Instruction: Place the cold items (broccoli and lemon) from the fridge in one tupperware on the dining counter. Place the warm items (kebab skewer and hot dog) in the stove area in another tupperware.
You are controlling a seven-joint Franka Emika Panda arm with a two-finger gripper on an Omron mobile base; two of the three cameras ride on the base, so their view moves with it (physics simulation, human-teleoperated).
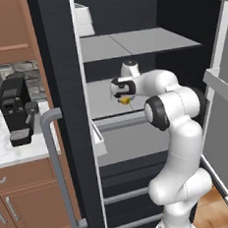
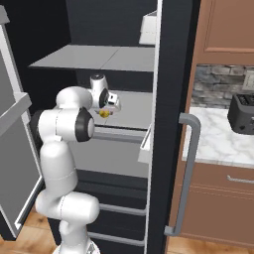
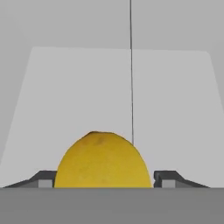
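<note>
My tool [image 3: 104,179] reaches into the open fridge [image 1: 62,66], at the centre of both base views, and its two fingertips [image 3: 43,179] flank one lemon [image 3: 104,162]. In the hand view the lemon sits bottom centre, with a dark tip just beside each flank; I cannot tell whether the tips touch the peel or grip it yet. In the left base view the lemon [image 1: 125,100] shows as a small yellow spot under my hand at mid frame, and in the right base view [image 2: 104,113] it lies just left of centre, on the middle shelf [image 1: 102,100].

Around the lemon the shelf is bare grey, running to the top of the hand view, with one thin seam down its middle. A second shelf [image 1: 129,43] lies above my hand, with open room between the two. The shelf's front edge runs just below my wrist.

The fridge has two doors: one dark door [image 2: 173,124] with one grey handle [image 2: 186,173] at the right of the right base view, and one swung open at its left edge [image 2: 15,149].

One coffee machine [image 1: 16,110] stands on the tabletop [image 1: 5,146] at the left of the left base view; one toaster [image 2: 242,114] stands at the right edge of the right base view.
</note>
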